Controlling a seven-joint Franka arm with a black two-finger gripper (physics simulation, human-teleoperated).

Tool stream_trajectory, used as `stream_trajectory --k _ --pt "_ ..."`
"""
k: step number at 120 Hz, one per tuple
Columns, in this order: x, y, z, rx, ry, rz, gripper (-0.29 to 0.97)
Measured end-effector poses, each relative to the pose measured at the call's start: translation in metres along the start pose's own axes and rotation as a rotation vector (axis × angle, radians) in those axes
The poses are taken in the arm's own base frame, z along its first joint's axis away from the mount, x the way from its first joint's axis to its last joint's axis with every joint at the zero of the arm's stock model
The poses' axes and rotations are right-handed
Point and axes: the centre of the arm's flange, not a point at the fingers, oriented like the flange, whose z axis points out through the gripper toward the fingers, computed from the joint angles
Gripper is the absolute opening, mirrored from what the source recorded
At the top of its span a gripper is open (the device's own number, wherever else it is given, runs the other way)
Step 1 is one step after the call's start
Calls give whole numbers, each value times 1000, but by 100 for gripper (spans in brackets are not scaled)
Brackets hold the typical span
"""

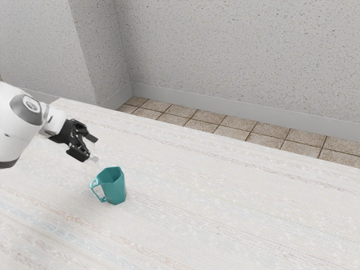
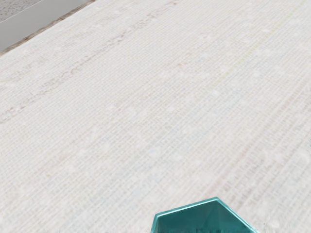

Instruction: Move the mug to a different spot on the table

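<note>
Teal all over, the mug (image 1: pixel 111 184) you are after stands upright on the pale, wood-grained table (image 1: pixel 236 208), toward the exterior view's left. Look at its shape: the body is faceted rather than round, with flat sides that meet in soft corners and taper a little toward the base. Its rim reads as an angular outline, and the inside is the same teal, a shade darker. One loop handle sticks out low on the side facing the exterior view's left and the camera.

You can see the gripper (image 1: pixel 89 147) hanging in the air just up and to the exterior view's left of the mug, close to it but not touching. Its black fingers are spread apart with nothing between them. The white arm (image 1: pixel 19 124) comes in from the exterior view's left edge.

From the wrist view you get the mug's angular rim (image 2: pixel 204 218) just under the hand, its thin lighter edge and darker teal interior showing. The table's surface (image 2: pixel 146 121) stretches away beyond it.

Behind the table you see brown floor tiles (image 1: pixel 253 129) and a speckled grey wall (image 1: pixel 225 50).
</note>
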Motion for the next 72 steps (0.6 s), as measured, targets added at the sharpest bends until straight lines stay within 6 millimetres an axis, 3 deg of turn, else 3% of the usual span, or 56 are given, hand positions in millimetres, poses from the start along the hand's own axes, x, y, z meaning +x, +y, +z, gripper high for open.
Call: stream_trajectory --k 13,31,40,47,56,72 --pt "35 -18 -20 -31 -106 116 68" --pt "98 -53 -55 -71 -302 192 68" --pt "142 -77 -76 -57 -399 184 68" --pt "169 -85 -90 -44 -458 144 68" --pt "203 -73 -99 -35 -505 89 68" --pt "266 -10 -88 -57 -548 32 68"
